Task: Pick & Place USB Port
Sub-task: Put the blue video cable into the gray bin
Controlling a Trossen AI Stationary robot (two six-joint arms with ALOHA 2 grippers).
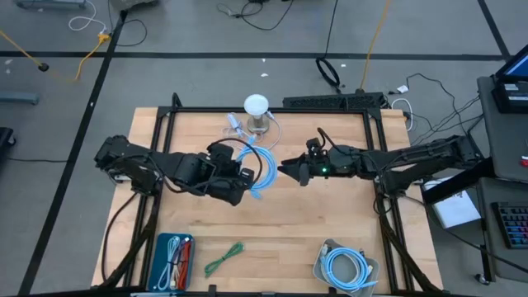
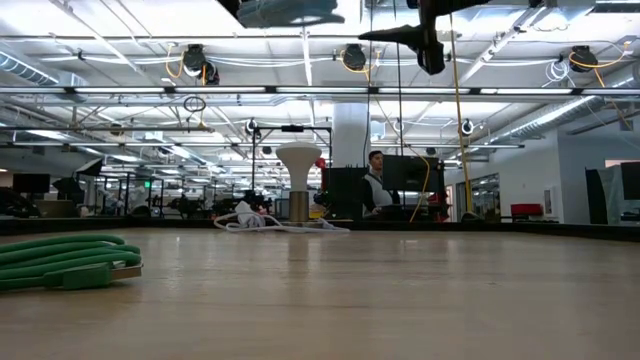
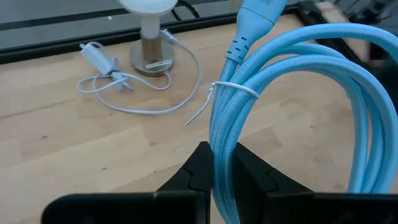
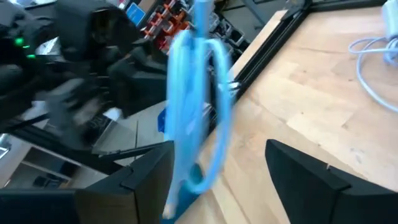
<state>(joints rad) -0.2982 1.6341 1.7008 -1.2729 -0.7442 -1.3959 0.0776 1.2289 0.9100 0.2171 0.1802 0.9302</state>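
A light-blue USB cable (image 1: pixel 261 169), coiled and bound with a white twist tie (image 3: pixel 235 91), hangs above the middle of the table. My left gripper (image 3: pixel 222 152) is shut on it and reaches in from the table's left (image 1: pixel 245 177). My right gripper (image 1: pixel 285 169) comes level from the right and is open. In the right wrist view the coil (image 4: pixel 198 93) hangs blurred ahead of its gap (image 4: pixel 219 149), a space showing on either side. The cable's plug (image 3: pixel 256 17) points away from my left fingers. My left gripper pinches the coil's bundled strands (image 3: pixel 222 134) between its two fingers, a little short of the twist tie. The fingers slant downward from the table's left and lie across the strands. The coil is lifted clear of the table and stands out beyond the fingertips.
A white lamp-shaped stand (image 1: pixel 256 111) with a thin white cable (image 1: pixel 238 125) sits at the far middle. Along the near edge are a bin of cables (image 1: pixel 173 252), a loose green cable (image 1: pixel 224 257) and a bin holding another blue cable (image 1: pixel 346 268). A black frame (image 1: pixel 373 148) borders the table.
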